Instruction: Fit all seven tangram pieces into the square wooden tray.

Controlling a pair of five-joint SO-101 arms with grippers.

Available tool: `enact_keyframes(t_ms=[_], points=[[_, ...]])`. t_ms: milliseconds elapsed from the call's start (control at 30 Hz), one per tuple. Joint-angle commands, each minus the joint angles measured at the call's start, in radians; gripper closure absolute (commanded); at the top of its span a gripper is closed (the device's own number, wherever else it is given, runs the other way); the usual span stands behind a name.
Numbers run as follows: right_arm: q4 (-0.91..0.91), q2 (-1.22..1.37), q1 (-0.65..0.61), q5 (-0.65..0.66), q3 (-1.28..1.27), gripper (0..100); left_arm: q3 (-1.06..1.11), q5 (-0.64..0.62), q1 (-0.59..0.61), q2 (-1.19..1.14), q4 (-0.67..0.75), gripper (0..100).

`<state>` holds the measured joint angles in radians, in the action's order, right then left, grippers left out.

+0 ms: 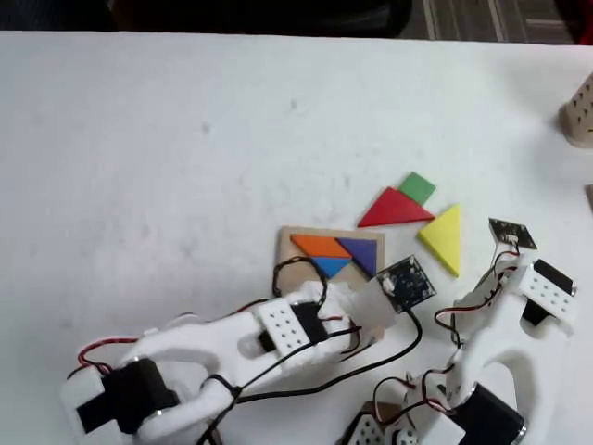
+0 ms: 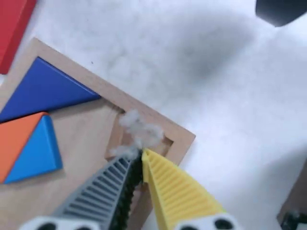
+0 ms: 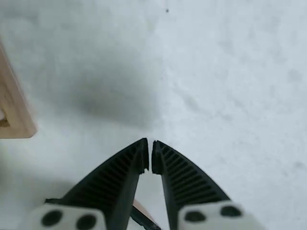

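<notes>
My left tool (image 2: 140,157), closed empty, hovers over a corner of the square wooden tray (image 2: 158,122); my right tool (image 3: 149,155), also closed, is at its three o'clock.

We see a white table (image 1: 185,185) with a faintly mottled surface. On it, right of the middle, the wooden tray (image 1: 289,243) lies flat. Just right of the tray and a little farther off lies a red triangle (image 1: 394,209). A green square (image 1: 418,187) sits against its far side and a yellow triangle (image 1: 445,237) just beside its right corner. At the table's right edge we see a beige perforated object (image 1: 582,113).
</notes>
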<state>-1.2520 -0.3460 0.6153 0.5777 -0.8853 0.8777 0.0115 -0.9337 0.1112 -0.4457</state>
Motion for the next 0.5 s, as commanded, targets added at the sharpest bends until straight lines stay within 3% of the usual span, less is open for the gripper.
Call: enact_keyframes(t_ms=[0, 300, 467], points=[[0.005, -0.033, 0.007, 0.011, 0.005, 98.1, -0.028, -0.011, 0.045, 0.05, 0.015, 98], [0.005, -0.033, 0.007, 0.011, 0.003, 98.1, -0.074, -0.011, 0.15, 0.051, 0.023, 98], [0.005, -0.033, 0.007, 0.012, 0.003, 98.1, -0.069, -0.011, 0.139, 0.051, 0.015, 98]])
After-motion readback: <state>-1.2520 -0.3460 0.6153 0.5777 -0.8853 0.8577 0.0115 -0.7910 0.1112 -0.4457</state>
